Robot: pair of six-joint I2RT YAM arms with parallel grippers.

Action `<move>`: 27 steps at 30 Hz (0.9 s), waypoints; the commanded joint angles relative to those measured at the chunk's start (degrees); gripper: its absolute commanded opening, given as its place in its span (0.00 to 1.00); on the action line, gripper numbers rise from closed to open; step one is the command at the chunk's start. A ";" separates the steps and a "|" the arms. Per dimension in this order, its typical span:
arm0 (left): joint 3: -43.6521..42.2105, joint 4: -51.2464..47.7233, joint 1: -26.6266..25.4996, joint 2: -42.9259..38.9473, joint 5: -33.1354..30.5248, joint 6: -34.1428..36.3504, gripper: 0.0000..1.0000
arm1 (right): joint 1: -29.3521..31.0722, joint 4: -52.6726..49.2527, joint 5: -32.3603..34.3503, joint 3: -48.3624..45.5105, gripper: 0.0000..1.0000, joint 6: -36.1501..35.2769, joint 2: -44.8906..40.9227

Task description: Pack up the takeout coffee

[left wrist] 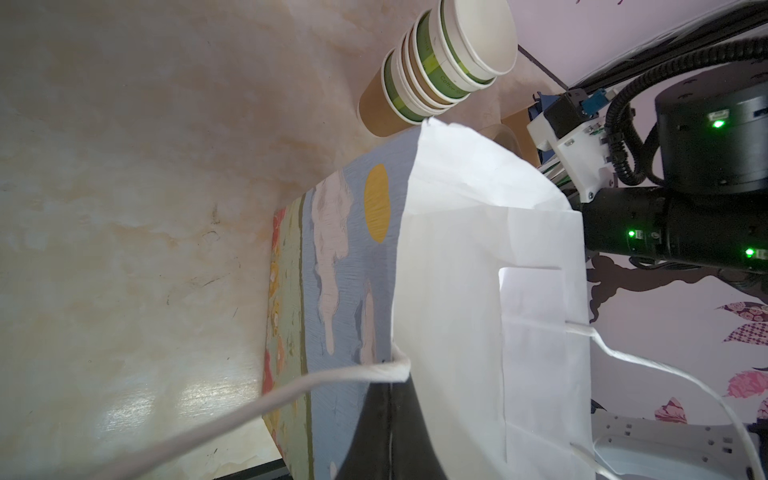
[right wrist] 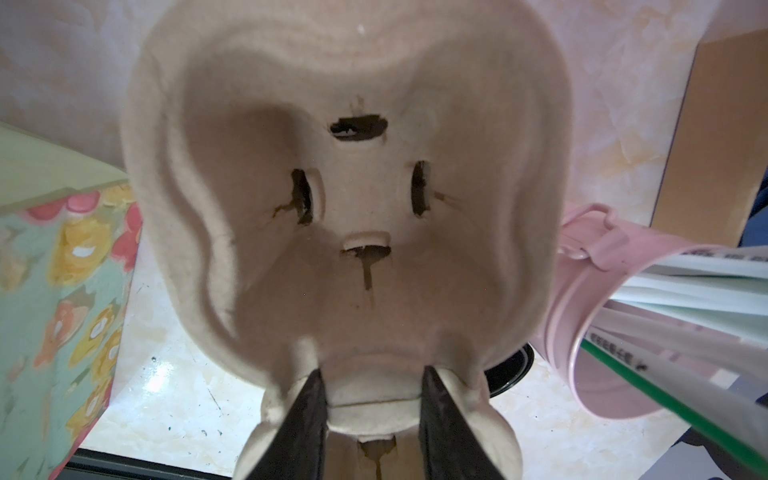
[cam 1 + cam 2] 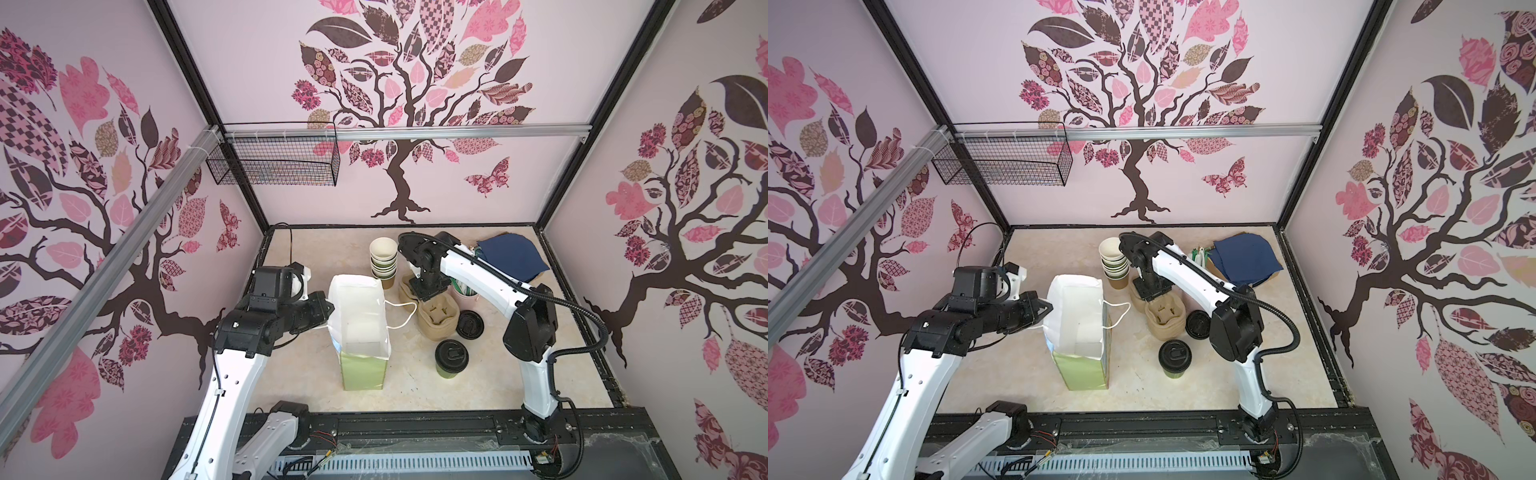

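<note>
The takeout coffee (image 3: 451, 357) (image 3: 1174, 356), a green cup under a black sip lid, stands upright on the table right of the bag, and no gripper touches it. The paper bag (image 3: 359, 316) (image 1: 457, 270) stands open, white inside. My left gripper (image 1: 390, 386) (image 3: 329, 309) is shut on the bag's left rim, next to a cord handle. The beige pulp cup carrier (image 3: 438, 318) (image 2: 353, 187) lies behind the coffee. My right gripper (image 2: 372, 374) points down into the carrier and is shut on its middle ridge.
A stack of lidless cups (image 3: 383, 257) stands behind the bag. A loose black lid (image 3: 470, 325) lies right of the carrier. A pink cup of straws (image 2: 602, 316), a navy cloth (image 3: 513, 257) and a wire basket (image 3: 274, 162) on the back wall are also here.
</note>
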 commanded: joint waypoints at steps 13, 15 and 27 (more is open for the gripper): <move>-11.63 12.43 -0.05 -9.18 1.11 -15.01 0.00 | 0.33 -3.58 -1.26 6.31 0.35 2.24 -3.69; -11.61 12.22 -0.04 -9.31 0.97 -14.63 0.00 | 0.30 -3.93 -1.04 6.38 0.35 2.63 -4.11; -11.40 11.96 -0.02 -8.92 1.24 -12.58 0.00 | 0.36 -6.97 -3.73 10.24 0.36 6.88 -7.70</move>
